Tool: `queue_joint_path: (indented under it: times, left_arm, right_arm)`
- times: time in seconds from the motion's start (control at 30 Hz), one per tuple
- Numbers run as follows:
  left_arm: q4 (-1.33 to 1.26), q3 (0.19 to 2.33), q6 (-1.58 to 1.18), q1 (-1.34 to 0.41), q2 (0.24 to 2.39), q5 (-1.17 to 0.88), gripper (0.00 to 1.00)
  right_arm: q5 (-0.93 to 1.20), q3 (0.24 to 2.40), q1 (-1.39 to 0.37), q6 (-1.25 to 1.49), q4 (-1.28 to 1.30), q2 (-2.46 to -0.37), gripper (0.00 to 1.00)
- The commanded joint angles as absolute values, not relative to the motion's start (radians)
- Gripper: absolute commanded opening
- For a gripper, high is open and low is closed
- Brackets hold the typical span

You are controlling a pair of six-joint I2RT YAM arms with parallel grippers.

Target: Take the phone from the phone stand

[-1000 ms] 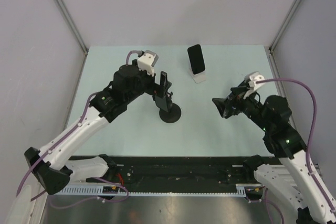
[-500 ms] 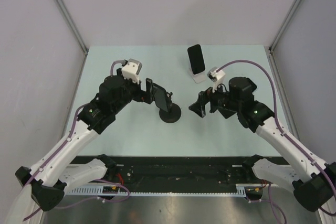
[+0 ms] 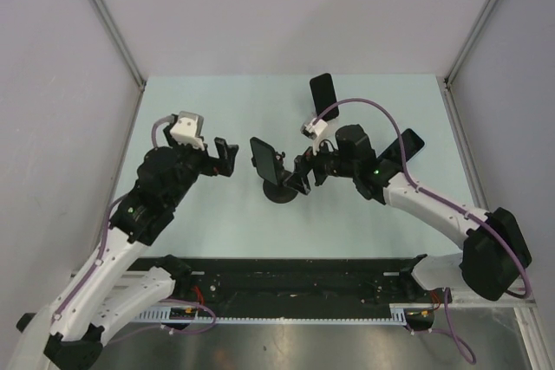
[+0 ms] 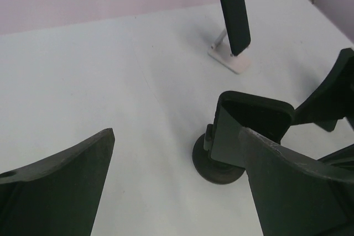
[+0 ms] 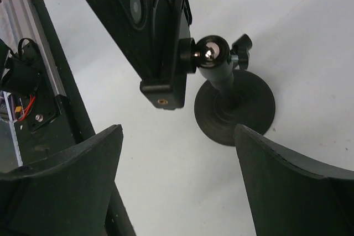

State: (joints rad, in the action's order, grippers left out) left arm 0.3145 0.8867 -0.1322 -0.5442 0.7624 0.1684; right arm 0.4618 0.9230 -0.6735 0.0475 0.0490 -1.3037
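Black rectangular phone [image 5: 130,9] sits in the black round-based stand [image 5: 235,106] just ahead of the spread right claw [image 5: 178,134]; left claw [image 4: 177,134] spread too.

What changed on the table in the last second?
The left claw drew back to the left, away from the phone on the black stand. The right claw swung in from the right and now sits open beside that stand. Neither claw holds anything. The phone remains in its stand; the second phone on the white stand did not move.
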Motion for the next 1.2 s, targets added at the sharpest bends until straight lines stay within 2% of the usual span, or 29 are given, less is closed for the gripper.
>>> queue_joint_path:
  times: [0.0, 0.33, 0.53, 0.87, 1.17]
  left_arm:
    - [0.198, 0.839, -0.129, -0.534, 0.7, 0.19, 1.0]
    - [0.178, 0.836, -0.179, -0.528, 0.761, -0.056, 1.0]
    - [0.16, 0.836, -0.192, -0.522, 0.799, -0.168, 1.0]
    - [0.146, 0.877, -0.25, -0.523, 0.896, -0.275, 1.0]
    - [0.147, 0.92, -0.198, -0.563, 0.937, -0.25, 1.0]
  right_arm:
    - [0.479, 0.965, -0.69, 0.043, -0.12, -1.342, 0.86]
    - [0.474, 0.965, -0.713, 0.038, -0.17, -1.407, 0.82]
    - [0.489, 0.965, -0.718, 0.044, -0.201, -1.428, 0.73]
    - [0.495, 0.965, -0.719, 0.034, -0.19, -1.442, 0.47]
    - [0.489, 0.948, -0.724, 0.035, -0.184, -1.419, 0.21]
